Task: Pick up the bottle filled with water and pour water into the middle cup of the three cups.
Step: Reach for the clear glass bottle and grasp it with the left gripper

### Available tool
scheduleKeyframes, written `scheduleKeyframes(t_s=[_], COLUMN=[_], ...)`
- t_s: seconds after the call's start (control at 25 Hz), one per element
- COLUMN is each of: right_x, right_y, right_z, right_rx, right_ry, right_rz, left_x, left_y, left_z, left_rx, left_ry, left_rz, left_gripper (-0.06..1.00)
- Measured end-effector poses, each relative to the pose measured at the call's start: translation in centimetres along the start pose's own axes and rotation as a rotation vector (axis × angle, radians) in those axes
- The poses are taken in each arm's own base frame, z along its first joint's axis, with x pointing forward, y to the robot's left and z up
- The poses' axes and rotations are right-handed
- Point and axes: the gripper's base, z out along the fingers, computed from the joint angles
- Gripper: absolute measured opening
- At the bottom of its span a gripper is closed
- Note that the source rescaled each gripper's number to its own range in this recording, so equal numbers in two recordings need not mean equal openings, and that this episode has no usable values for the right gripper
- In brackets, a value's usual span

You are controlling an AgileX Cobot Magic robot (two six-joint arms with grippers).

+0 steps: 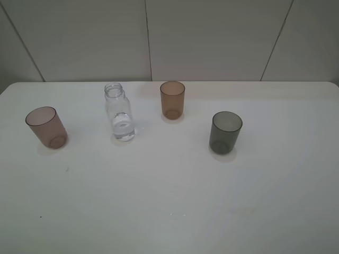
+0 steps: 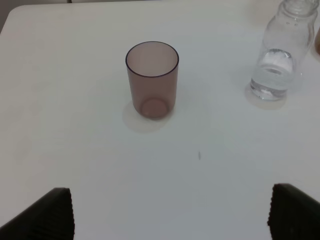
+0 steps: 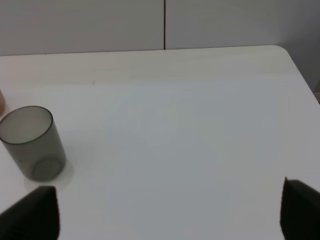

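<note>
White bench [image 1: 169,211] with everything upright and apart: clear uncapped bottle [image 1: 119,114], water in its lower part, between pinkish-mauve cup [image 1: 46,127] and amber middle cup [image 1: 172,100], then smoky-grey cup [image 1: 226,132] toward the right; all three cups empty. Left hand [image 2: 170,215] and right hand [image 3: 170,207] both spread wide, pinching nothing, over bare bench, the left one looking onto mauve cup and bottle.

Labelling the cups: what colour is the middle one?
The middle cup is amber-brown, best seen in the high view.
</note>
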Motion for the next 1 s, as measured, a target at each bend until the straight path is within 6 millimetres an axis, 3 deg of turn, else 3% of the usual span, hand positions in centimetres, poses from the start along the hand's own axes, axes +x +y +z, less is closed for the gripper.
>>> scheduleKeyframes(t_s=[1.0], right_x=[0.0], right_y=[0.0], right_z=[0.0], right_rx=[0.0], right_ry=[0.0], right_rz=[0.0], left_x=[0.0], left_y=[0.0], left_z=[0.0], left_rx=[0.0], left_ry=[0.0], left_rz=[0.0], left_gripper=[1.0])
